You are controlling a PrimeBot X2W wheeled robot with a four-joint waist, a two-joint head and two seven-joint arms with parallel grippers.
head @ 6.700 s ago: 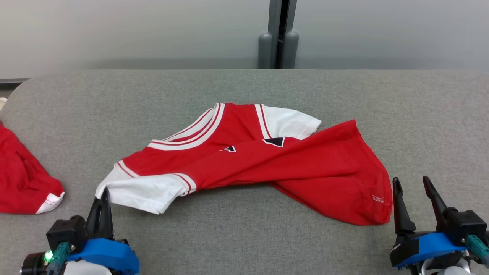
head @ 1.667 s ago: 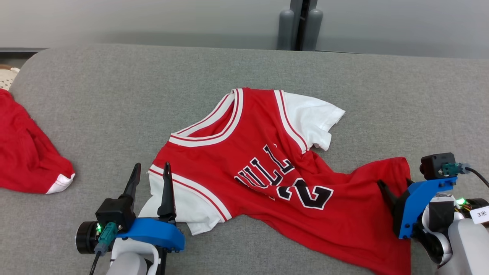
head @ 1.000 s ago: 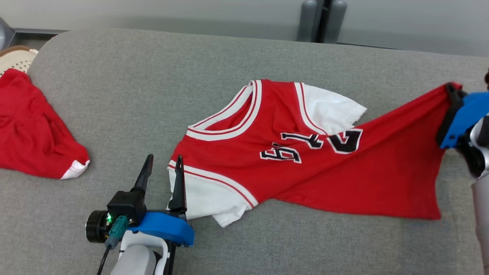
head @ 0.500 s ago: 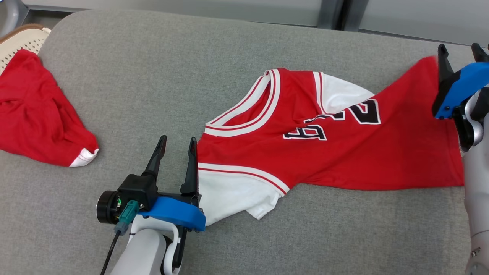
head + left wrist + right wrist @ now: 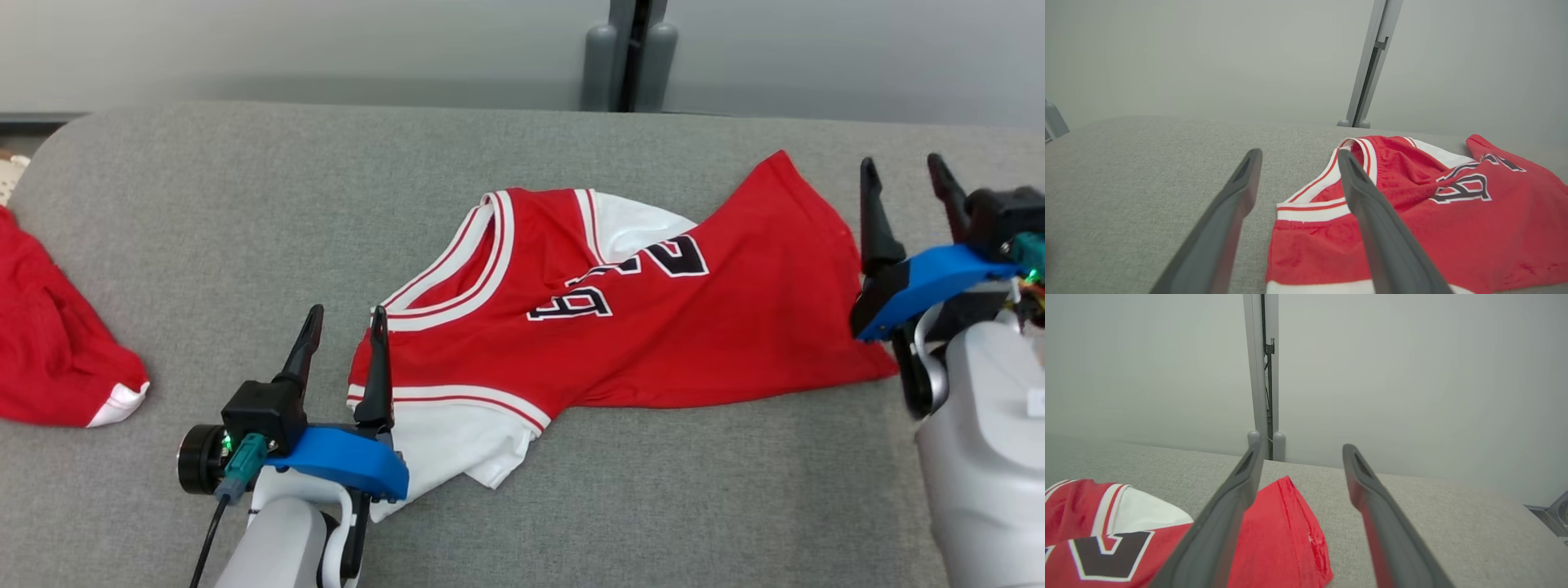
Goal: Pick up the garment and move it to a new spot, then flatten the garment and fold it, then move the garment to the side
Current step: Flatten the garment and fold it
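Red jersey [image 5: 653,335] with white sleeves and black numbers lies spread on the grey table [image 5: 245,204], stretched between the two pairs of jaws and held by neither.

Left jaws stand wide apart. Their fingers [image 5: 377,367] point along the table toward the far wall. The right one crosses the jersey's striped shoulder edge just beside the collar, and the left one sits over bare table. Whether the right one touches the cloth I cannot tell. Seen from the left wrist, the gap between them holds table and the very edge of that shoulder. The rest of the jersey runs off to their right, and one white sleeve lies back by their blue mount.

Right jaws also stand wide apart, with nothing clamped. The jersey's hem lies just to their left. Its far corner pokes up ahead of the left finger in the right wrist view, and bare table lies ahead of the right finger.

Well to the left of the left jaws lies another red garment [image 5: 49,351], apart from the jersey. A grey post [image 5: 624,57] rises beyond the table.
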